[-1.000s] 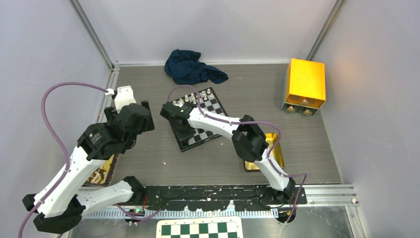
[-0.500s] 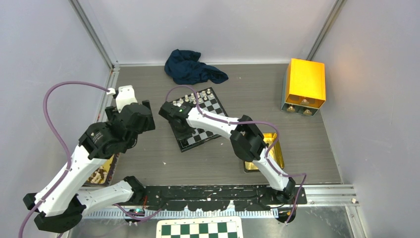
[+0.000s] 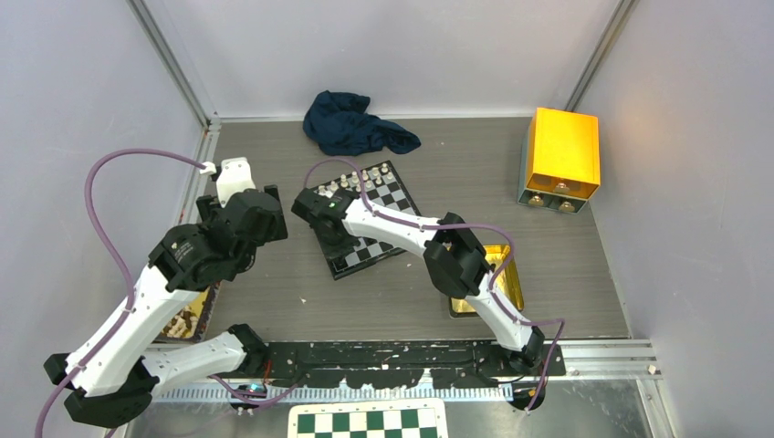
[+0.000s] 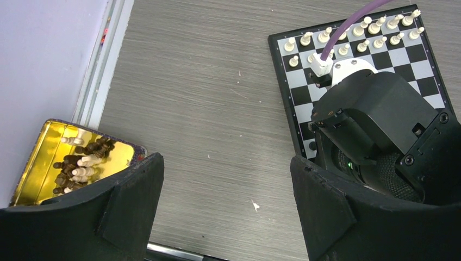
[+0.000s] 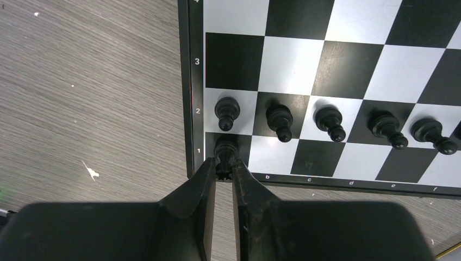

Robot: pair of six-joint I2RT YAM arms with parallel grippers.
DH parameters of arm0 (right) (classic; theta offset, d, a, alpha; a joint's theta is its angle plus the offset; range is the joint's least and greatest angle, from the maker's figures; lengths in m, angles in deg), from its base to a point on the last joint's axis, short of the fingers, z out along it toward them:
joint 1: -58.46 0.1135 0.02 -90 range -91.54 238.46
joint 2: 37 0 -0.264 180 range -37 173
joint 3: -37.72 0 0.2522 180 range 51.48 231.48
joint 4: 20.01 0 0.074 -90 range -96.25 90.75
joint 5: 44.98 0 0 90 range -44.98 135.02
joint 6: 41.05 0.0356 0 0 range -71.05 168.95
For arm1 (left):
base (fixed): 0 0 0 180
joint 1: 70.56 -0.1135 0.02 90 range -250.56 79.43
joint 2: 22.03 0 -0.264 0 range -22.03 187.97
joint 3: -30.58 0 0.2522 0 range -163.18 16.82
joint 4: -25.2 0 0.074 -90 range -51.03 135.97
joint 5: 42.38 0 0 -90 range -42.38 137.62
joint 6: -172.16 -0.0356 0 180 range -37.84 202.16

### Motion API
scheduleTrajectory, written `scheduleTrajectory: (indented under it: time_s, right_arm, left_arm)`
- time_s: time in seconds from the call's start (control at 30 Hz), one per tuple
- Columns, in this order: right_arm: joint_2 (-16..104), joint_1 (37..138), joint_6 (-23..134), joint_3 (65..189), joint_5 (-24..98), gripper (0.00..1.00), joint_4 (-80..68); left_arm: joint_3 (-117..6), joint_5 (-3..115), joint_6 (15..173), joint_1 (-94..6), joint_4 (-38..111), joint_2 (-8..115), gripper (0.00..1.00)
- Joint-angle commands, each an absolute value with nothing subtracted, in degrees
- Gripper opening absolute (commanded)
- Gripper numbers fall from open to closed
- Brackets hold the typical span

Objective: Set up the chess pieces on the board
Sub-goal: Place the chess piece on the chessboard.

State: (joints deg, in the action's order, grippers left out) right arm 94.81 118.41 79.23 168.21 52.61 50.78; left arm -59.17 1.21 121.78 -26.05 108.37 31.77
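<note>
The board [image 3: 391, 196] lies tilted mid-table, with white chess pieces [image 4: 348, 38] in two rows along its far edge. Several black pawns [image 5: 280, 119] stand in row 2. My right gripper [image 5: 224, 165] is shut on a black rook [image 5: 225, 149] that stands on the dark corner square in row 1, at the board's [image 5: 348, 60] near left corner. In the top view the wrist [image 3: 321, 212] hides that piece. My left gripper [image 4: 225, 163] hangs open over bare table left of the board [image 4: 405, 57], nothing between its fingers [image 4: 136, 190].
A gold tin [image 4: 41, 168] holding several loose black and white pieces [image 4: 81, 160] sits by the left wall. A second gold tin [image 3: 507, 274] lies under the right arm. A blue cloth [image 3: 356, 126] and a yellow box [image 3: 561, 155] are at the back. A green-and-white board [image 3: 365, 422] lies off-table.
The right wrist has crept slightly left over the board's near corner, still closed. The left arm has shifted only a little, its jaws still wide.
</note>
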Motion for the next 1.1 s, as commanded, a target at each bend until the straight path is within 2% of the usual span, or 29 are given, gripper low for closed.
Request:
scheduleTrajectory:
  time_s: [0.0,0.5,0.77,1.07]
  right_arm:
    - [93.3,119.0,78.9,167.6,52.0,0.01,50.2]
    - [91.3,119.0,79.6,163.8,52.1,0.02,48.8]
    - [90.8,119.0,79.5,163.2,51.8,0.2,48.4]
    - [90.4,119.0,78.9,163.3,51.6,0.3,47.9]
  left_arm:
    - [-59.2,0.3,121.4,-26.2,106.1,31.8,0.87]
    - [-59.2,0.8,121.9,-26.2,106.5,31.8,0.87]
    - [-59.2,0.9,122.0,-26.2,106.7,32.1,0.88]
    - [-59.1,0.8,122.2,-26.2,106.8,32.2,0.88]
